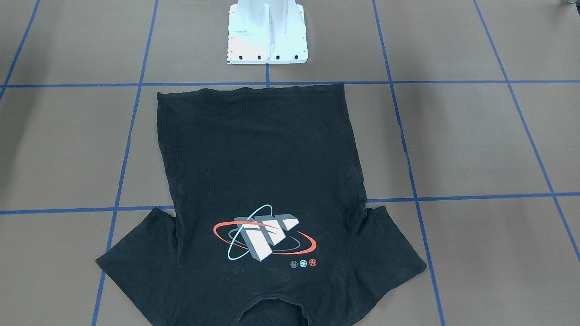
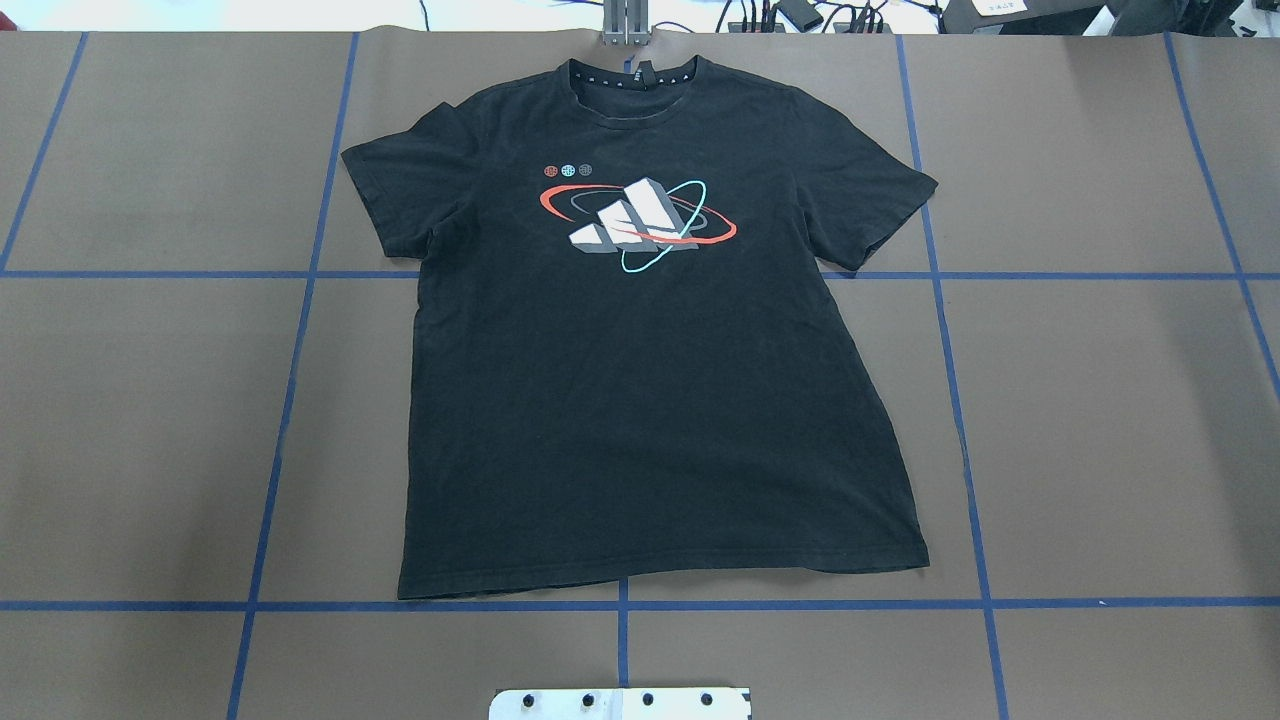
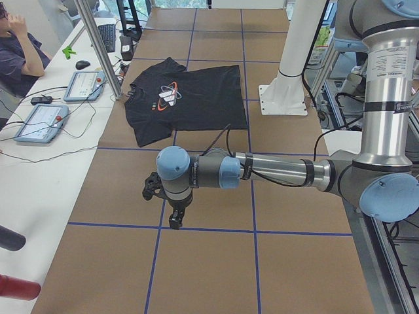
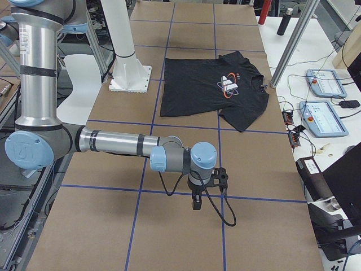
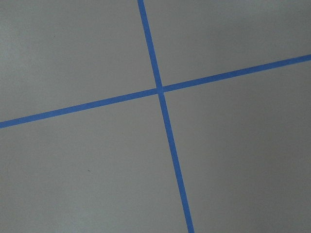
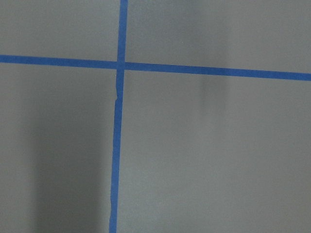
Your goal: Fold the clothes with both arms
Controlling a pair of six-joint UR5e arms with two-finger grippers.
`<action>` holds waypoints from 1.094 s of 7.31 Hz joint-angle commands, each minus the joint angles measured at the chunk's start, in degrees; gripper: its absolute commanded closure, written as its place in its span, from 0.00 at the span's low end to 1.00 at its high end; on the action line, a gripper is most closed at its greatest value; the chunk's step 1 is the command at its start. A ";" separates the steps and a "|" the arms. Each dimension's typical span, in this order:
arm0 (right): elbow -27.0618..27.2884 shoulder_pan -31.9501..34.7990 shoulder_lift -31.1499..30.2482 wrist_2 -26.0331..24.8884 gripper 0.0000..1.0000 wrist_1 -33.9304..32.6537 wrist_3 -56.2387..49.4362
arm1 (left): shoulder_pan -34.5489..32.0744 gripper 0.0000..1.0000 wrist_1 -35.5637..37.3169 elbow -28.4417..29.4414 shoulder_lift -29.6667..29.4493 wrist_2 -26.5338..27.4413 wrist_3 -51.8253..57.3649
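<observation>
The clothes are one black T-shirt spread flat and face up on the brown table, with a white-grey block logo ringed in red-orange and teal. Its collar points away from the robot and its hem lies close to the pedestal. The shirt also shows in the front view and both side views. My left gripper hangs over bare table far from the shirt. My right gripper hangs the same way at the other end. Both are open. Both wrist views show only table and blue tape.
The white bolted pedestal stands just behind the shirt's hem. Blue tape lines grid the table. A side bench holds teach pendants and cables, with a person seated there. A metal post rises near the collar.
</observation>
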 commanded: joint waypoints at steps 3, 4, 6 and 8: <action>0.53 0.00 0.61 -0.09 0.00 0.13 -0.09 | 0.13 0.00 0.13 -4.57 -0.09 0.09 0.00; 0.62 0.00 0.96 -0.09 0.00 0.13 0.09 | 0.13 0.00 -0.04 -5.55 0.08 -0.16 0.00; 0.80 -2.52 2.80 -0.09 0.00 0.83 0.53 | 0.21 0.00 -0.22 -5.56 -2.62 -0.08 -0.52; 0.44 -6.05 5.62 0.35 0.00 4.08 2.01 | 0.21 0.00 -5.37 -4.95 -4.48 -0.17 -0.70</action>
